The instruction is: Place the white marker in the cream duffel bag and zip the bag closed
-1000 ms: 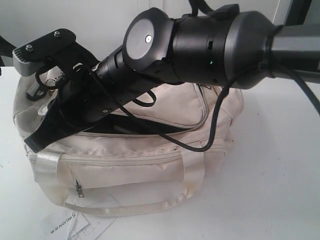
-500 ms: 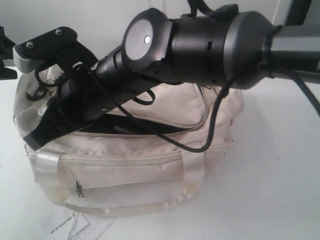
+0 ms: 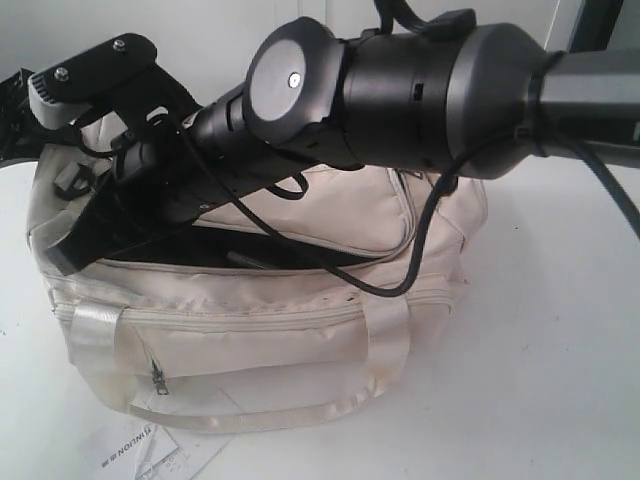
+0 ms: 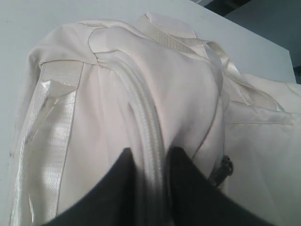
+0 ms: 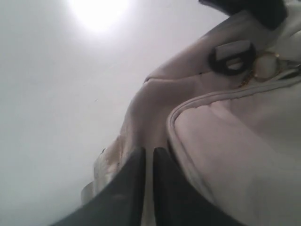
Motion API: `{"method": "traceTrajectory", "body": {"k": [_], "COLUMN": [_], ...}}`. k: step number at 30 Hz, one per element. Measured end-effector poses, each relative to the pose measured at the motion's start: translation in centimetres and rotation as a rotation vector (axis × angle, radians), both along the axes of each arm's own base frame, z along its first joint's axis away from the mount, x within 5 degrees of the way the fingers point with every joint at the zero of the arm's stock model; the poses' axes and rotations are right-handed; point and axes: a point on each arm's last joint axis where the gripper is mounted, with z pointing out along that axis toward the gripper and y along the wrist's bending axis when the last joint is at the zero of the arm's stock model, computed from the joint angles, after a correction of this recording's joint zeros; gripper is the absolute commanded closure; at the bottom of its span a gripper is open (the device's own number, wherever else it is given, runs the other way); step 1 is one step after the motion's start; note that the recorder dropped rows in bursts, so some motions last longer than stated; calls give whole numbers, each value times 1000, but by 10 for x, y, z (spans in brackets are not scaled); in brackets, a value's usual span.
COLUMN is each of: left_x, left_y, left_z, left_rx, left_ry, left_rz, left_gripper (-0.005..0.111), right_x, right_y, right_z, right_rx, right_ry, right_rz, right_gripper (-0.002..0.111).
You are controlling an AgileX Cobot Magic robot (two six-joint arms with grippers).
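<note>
Closing in from the far left end of the cream duffel bag, the left gripper now straddles a raised zip seam on that end, one dark finger on each side and pressed against it. A second ago its dark edge already showed at the left of the exterior view; now it reaches a little further in beside the bag's left end. Over that second the right gripper has lifted a little off the same end of the bag. Its fingers are nearly together with only a thin slit between them, and I cannot tell whether anything is pinched there.

No view shows the white marker as such. A slim dark shape lies in the black-lined opening on top of the bag, but I cannot tell if that is the marker. Probably the marker is already inside.

The top flap still gapes along the bag's length, so the zipping is not done. The left gripper seems set to hold the bag's end steady on the tabletop while the zip is pulled.
</note>
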Motion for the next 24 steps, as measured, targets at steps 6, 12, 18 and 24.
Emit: {"method": "traceTrajectory", "body": {"k": [6, 12, 18, 24], "left_x": [-1, -2, -2, -2], "left_y": [-2, -4, -4, -4], "left_z": [1, 2, 2, 2], "left_rx": [-18, -44, -47, -51], "left_ry": [6, 5, 5, 6], "left_rz": [-21, -28, -31, -32], "left_gripper": [106, 106, 106, 106], "right_x": [21, 41, 52, 67], "right_y": [-1, 11, 35, 46], "right_z": [15, 8, -18, -24], "right_rx": [118, 77, 4, -188], "right_ry": [-176, -312, -205, -359], "right_rz": [-171, -163, -35, 93], "right_gripper": [75, 71, 71, 71]}}
